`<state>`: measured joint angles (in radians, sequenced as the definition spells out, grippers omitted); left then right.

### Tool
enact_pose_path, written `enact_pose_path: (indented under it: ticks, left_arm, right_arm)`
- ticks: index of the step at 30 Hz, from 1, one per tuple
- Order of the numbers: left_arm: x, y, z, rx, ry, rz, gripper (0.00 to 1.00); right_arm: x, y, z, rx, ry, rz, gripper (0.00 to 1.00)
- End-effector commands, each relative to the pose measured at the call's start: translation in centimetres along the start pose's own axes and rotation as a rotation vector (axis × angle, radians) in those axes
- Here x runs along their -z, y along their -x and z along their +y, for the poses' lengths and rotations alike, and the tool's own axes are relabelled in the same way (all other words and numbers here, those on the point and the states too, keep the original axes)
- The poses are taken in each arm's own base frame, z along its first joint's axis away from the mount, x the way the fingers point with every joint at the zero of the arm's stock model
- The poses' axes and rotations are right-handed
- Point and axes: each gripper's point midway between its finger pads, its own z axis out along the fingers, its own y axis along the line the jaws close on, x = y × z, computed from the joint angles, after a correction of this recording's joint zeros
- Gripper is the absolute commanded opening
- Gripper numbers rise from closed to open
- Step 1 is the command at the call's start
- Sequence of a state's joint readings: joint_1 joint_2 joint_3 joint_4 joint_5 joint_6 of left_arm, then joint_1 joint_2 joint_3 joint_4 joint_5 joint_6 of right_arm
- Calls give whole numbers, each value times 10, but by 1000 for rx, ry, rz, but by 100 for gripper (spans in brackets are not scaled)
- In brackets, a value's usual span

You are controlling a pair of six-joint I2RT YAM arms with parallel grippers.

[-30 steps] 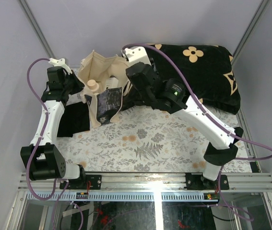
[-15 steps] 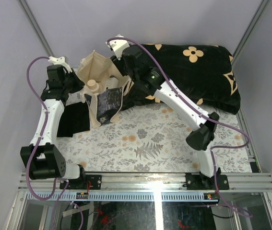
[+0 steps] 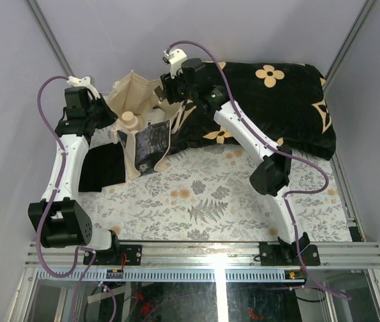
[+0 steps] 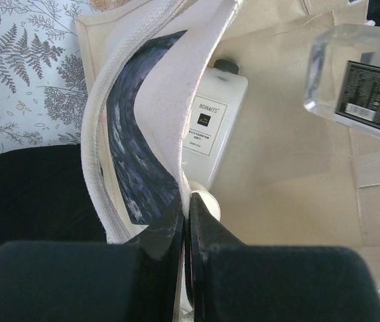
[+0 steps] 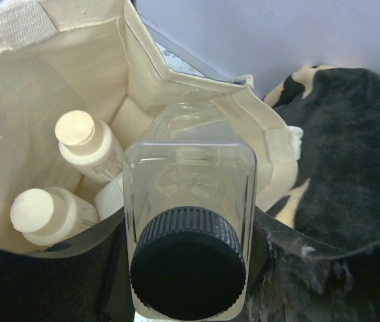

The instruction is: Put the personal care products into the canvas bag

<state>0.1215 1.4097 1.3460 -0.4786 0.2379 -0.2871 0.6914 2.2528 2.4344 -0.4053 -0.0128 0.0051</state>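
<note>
Inside the canvas bag (image 5: 42, 74) sit two beige bottles (image 5: 89, 151) and, seemingly, the white bottle (image 4: 220, 114). The right gripper (image 3: 164, 90) clamps the last squarish bottle (image 5: 188, 201) overhead; the left gripper (image 4: 184, 215) pinches the bag's rim.

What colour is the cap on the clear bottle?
Black; the cap shows best in the right wrist view.

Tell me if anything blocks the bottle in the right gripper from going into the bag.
Nothing visible does. The right gripper holds the dark-capped bottle at the canvas bag's open mouth, which the left gripper pinches open; the three bottles inside leave room.
</note>
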Motion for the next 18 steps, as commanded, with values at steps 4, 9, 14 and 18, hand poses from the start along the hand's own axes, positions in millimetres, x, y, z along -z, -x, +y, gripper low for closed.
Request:
enact_pose_path:
  ticks: [4, 9, 14, 18]
  left_arm:
    - [10, 23, -8, -34, -18, -56, 0]
    - [8, 21, -6, -26, -14, -48, 0]
    - [5, 19, -6, -21, -16, -38, 0]
    - [2, 16, -4, -24, -13, -29, 0]
  right_arm:
    - [-16, 90, 37, -128, 195, -395, 0]
    - [-45, 70, 44, -181, 242, -397, 0]
    - [-69, 23, 44, -174, 224, -301, 0]
    - [-79, 3, 42, -139, 202, -254, 0]
